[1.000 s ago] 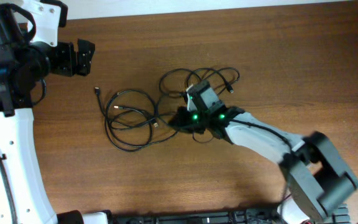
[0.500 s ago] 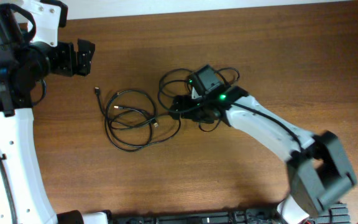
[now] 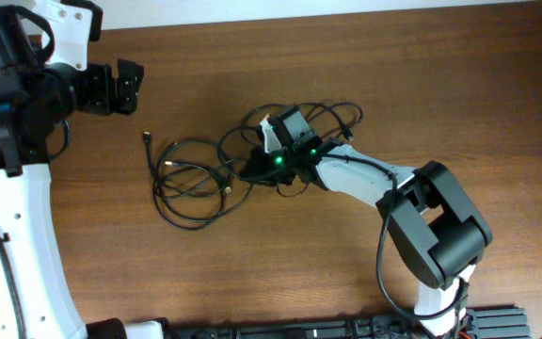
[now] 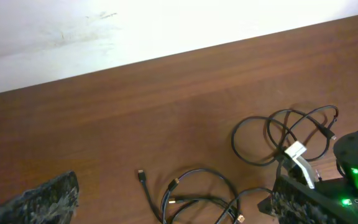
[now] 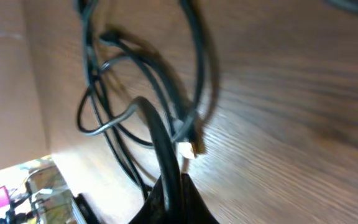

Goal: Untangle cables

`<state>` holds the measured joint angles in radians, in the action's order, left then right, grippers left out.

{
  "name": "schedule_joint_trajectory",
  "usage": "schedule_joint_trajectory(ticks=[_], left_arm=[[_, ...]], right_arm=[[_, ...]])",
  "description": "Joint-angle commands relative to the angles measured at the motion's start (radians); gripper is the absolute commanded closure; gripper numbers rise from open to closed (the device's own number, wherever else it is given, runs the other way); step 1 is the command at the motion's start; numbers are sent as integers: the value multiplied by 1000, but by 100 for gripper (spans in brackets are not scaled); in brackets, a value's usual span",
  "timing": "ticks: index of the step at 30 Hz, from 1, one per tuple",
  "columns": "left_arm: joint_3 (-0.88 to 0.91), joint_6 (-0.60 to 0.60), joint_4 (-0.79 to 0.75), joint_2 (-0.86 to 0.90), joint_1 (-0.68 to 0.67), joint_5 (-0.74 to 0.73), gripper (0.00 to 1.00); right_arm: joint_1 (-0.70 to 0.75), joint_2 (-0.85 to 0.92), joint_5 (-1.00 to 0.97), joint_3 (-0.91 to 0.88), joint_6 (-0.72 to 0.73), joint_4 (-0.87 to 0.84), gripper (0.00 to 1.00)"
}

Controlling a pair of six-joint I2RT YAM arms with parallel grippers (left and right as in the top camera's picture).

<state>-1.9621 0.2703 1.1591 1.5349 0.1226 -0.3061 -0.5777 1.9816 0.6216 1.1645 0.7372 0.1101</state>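
Pinching one strand, the closed right gripper (image 3: 252, 169) sits mid-frame amid the cables (image 3: 196, 179), whose tangle stretches left to right; the left gripper (image 3: 130, 87), wide open and empty, hangs well apart at upper left.

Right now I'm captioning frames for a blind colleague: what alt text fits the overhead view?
The right gripper, shut on a strand, reaches into black cables tangled at centre. The left gripper sits open at upper left, clear of them.
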Motion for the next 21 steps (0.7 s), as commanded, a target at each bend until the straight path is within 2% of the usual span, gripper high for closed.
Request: schedule_joint_trajectory(ticks=[1,6,11,21], left_arm=[[-15,8,-1,-18,0,0,1],[-15,8,-1,-18,0,0,1],[-15,8,-1,-18,0,0,1],[-15,8,-1,-18,0,0,1]], right_arm=[[8,-38,29,52,-42,-15,96],[71,-226,-34,256,-156,173,96],[116,-392,-107,572,-284,363,96],[121,-506,-309,983,-374,425,96]])
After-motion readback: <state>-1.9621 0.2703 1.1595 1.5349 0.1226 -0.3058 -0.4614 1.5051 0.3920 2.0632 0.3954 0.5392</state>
